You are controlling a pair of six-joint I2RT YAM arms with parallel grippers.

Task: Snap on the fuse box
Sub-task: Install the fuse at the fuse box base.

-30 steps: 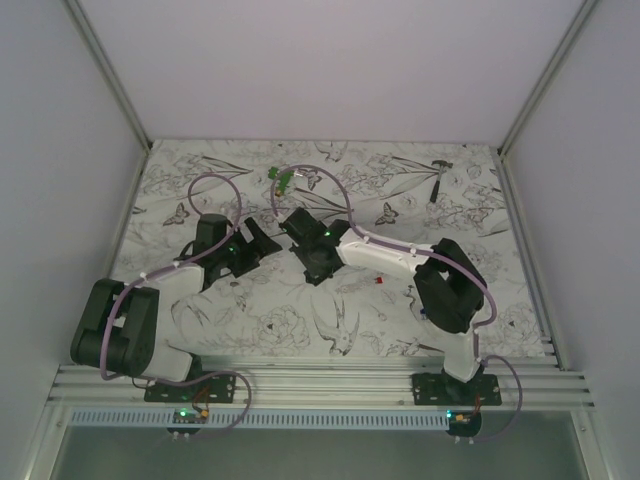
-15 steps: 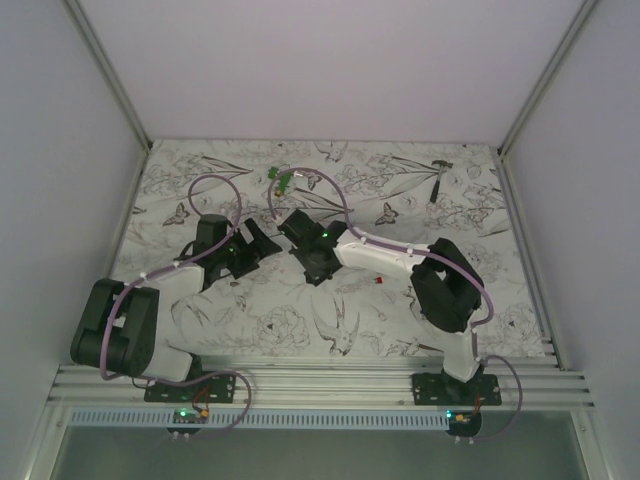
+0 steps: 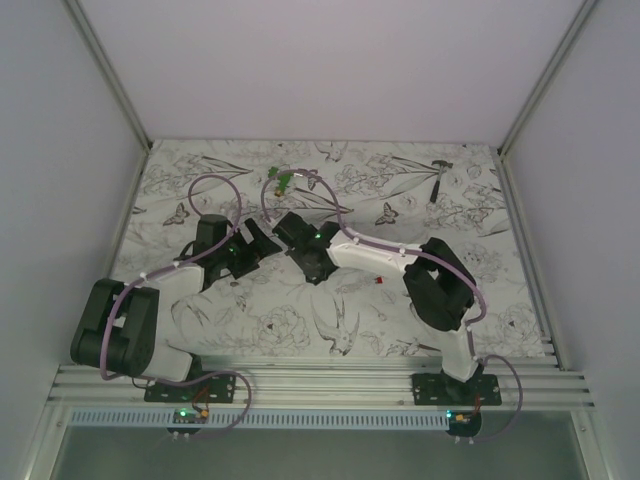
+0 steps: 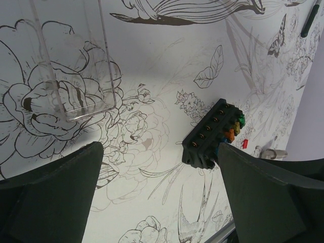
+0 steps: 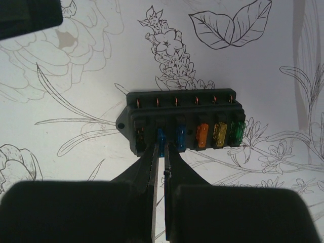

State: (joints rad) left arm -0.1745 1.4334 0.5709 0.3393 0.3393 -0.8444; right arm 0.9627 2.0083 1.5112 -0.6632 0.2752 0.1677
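The flower-printed desk (image 3: 480, 230) is reached over by both arms. The jaws of the left gripper (image 4: 159, 152) are spread wide and empty. A clear plastic cover (image 4: 76, 66) is laid well apart from the black rectangular fuse box (image 5: 182, 121), which is set mid-desk. The jaws of the right gripper (image 5: 161, 152) are drawn nearly together at its blue fuse (image 5: 160, 137). A tiny red piece (image 4: 245, 144) is seen just beside the box.

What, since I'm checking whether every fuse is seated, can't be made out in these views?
- Right wrist view: the right gripper, shut, covers the base of the blue fuse at its tips in the fuse box, so seating and grip are unclear.
- Top view: the fuse box merges with the dark gripper above it; fuses too small.
- Left wrist view: the clear plastic piece is cut off by the top edge.
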